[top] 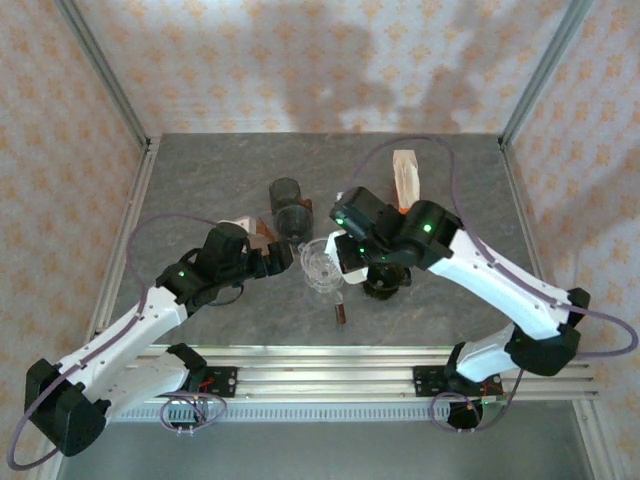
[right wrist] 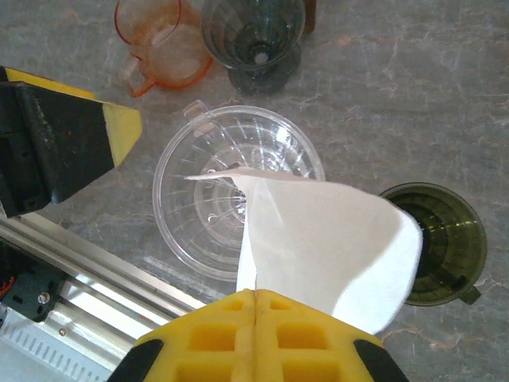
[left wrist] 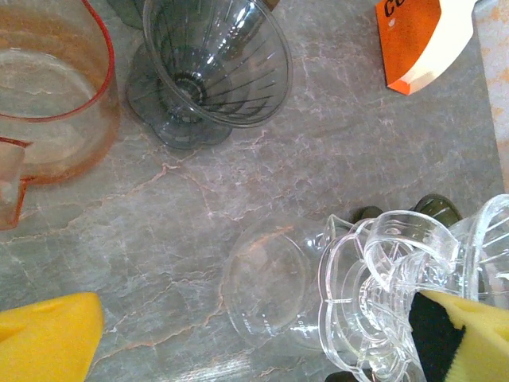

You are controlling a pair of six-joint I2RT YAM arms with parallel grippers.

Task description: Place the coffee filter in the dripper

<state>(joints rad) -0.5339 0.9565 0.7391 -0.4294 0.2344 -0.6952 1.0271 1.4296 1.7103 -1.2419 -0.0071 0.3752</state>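
Right gripper (right wrist: 254,298) is clamped on the paper coffee filter (right wrist: 326,247), held just above the clear dripper (right wrist: 199,183) near the table (top: 200,170) middle. Filter's tip should be lowered centred into the cone before release. Left gripper (left wrist: 262,342) is spread apart beside the dripper, nothing held.

A grey marbled table top (top: 200,170) is seen across the middle of the top view, and pale veins are made out in it from close up. It is enclosed on three sides by walls (top: 200,60) papered in a pale pattern of small orange motifs. Aluminium posts (top: 105,70) are set at the upper left and upper right. A slotted aluminium rail (top: 330,378) is laid along the lower edge. Soft shadows (top: 330,90) are cast on the back wall.
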